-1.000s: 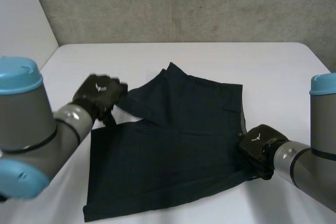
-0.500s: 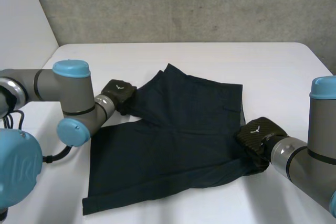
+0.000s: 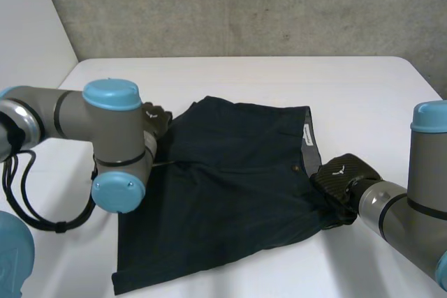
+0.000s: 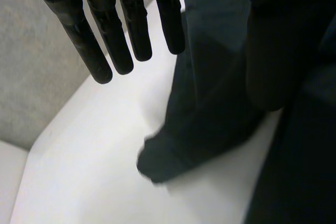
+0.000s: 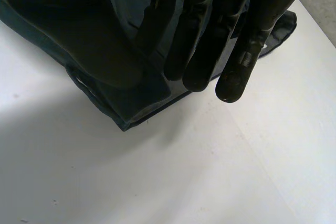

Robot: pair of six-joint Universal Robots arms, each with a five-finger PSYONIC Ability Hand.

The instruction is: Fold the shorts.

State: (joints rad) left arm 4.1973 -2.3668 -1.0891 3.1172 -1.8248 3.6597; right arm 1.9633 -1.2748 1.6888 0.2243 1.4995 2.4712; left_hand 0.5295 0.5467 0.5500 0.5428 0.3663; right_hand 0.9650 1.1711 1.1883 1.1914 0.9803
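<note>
Since 0.5 s ago the raised flap at the far edge of the shorts (image 3: 230,186) has dropped flat. The left arm has swung in across the cloth's left side, its blue cap now nearer the middle. The dark shorts lie spread out in the middle of the white table (image 3: 279,75), with the waistband (image 3: 306,137) toward the right arm. There are 2 hands on the cloth. The left hand (image 3: 157,120) is at the far-left corner. In its wrist view the fingers (image 4: 131,30) are straight and apart, reaching out over bare table with the thumb above the cloth, gripping nothing. The right hand (image 3: 342,176) is at the near end of the waistband. In its wrist view the straight fingers (image 5: 210,35) and thumb pinch that corner of the shorts.
</note>
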